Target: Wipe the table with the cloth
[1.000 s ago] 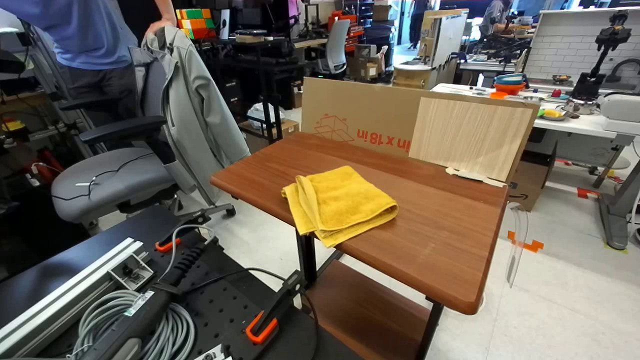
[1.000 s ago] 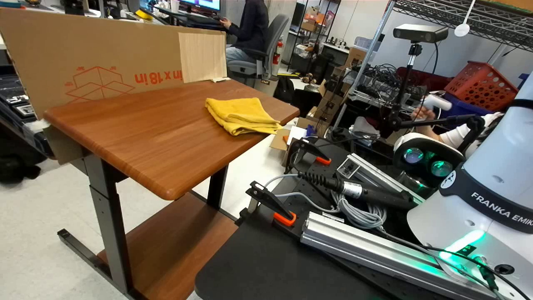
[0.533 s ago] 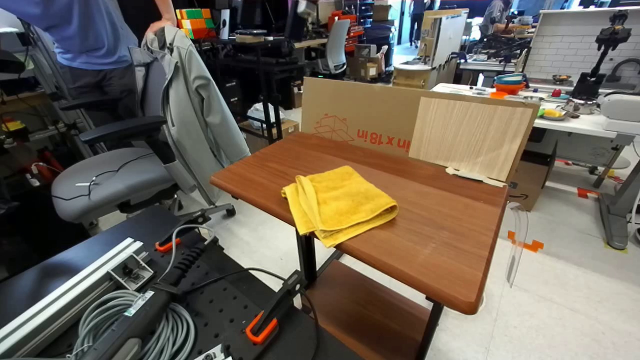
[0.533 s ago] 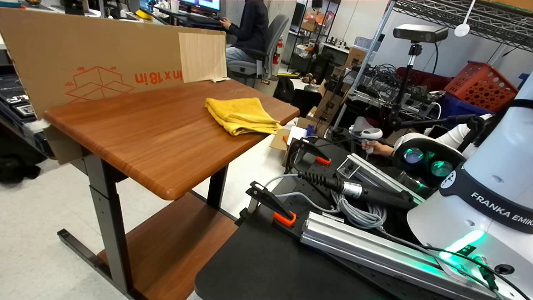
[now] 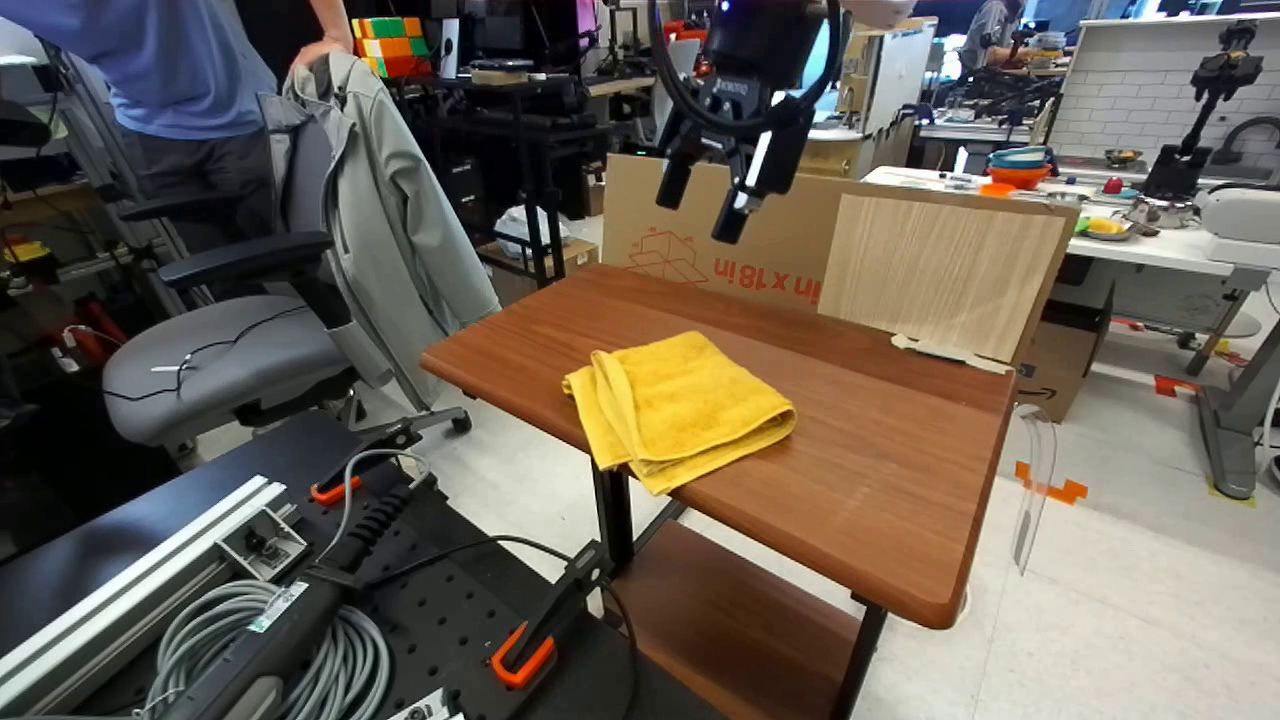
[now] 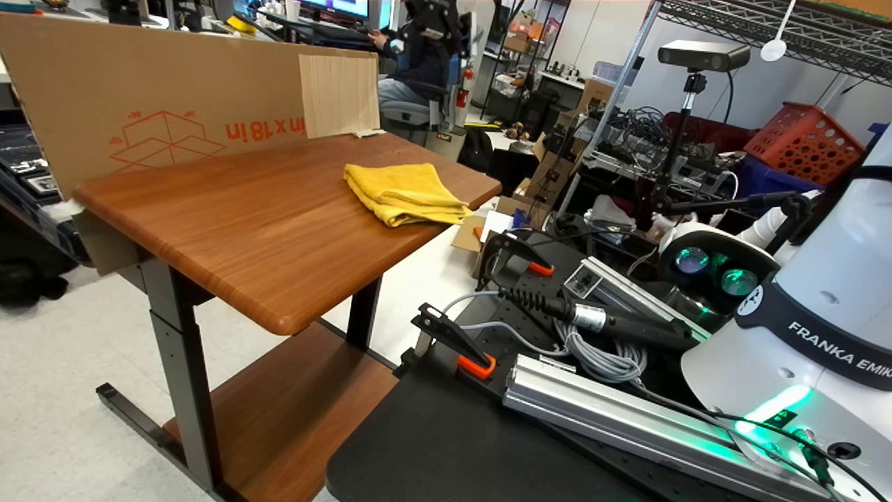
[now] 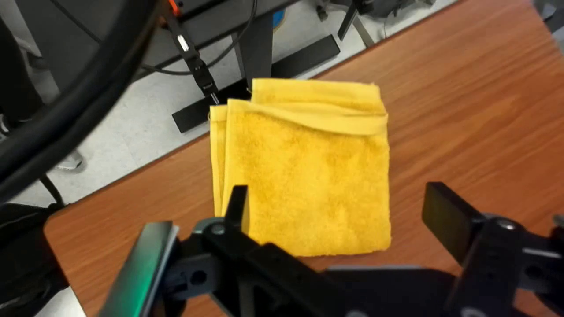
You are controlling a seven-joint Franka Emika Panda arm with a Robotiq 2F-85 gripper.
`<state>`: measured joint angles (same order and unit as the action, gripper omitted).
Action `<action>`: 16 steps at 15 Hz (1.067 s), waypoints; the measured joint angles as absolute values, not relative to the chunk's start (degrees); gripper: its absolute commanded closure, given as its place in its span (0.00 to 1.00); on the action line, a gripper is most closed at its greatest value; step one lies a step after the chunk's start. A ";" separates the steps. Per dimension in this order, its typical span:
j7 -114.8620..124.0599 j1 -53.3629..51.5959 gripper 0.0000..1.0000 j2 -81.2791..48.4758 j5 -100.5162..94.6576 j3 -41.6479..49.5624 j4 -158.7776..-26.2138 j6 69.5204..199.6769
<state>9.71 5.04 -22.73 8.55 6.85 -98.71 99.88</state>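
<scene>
The yellow cloth lies folded on the brown wooden table (image 5: pixel 880 480), near the edge facing the black bench, with a corner hanging slightly over. The cloth shows in both exterior views (image 5: pixel 690 400) (image 6: pixel 404 189) and in the wrist view (image 7: pixel 308 171). The table also shows in an exterior view (image 6: pixel 237 216) and the wrist view (image 7: pixel 467 101). My gripper (image 5: pixel 702 208) hangs in the air above the table's far side, pointing down, apart from the cloth. In the wrist view the gripper (image 7: pixel 339 198) is open with nothing between its fingers. A finger and the linkage hide the cloth's lower left corner.
A cardboard sheet (image 5: pixel 720 215) with a light wood panel (image 5: pixel 940 270) stands along the table's back edge. A black bench (image 6: pixel 446 432) holds clamps (image 6: pixel 456 341), a coiled cable (image 6: pixel 599 359) and an aluminium bar (image 6: pixel 613 425). An office chair (image 5: pixel 230 350) stands beside the table.
My gripper has come into view from above in both exterior views; it was out of sight before. The cloth and table have not moved. A person's hand with a white controller has moved behind the robot base.
</scene>
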 measured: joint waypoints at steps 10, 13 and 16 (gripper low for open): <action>21.03 2.26 0.00 -25.83 -0.48 7.47 -105.82 116.98; 27.94 -0.73 0.00 -26.17 -6.69 8.31 -113.90 120.83; 29.13 -1.91 0.00 -27.09 -7.40 7.99 -118.89 121.31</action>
<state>29.13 -1.91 -27.09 -7.40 7.99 -118.89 121.31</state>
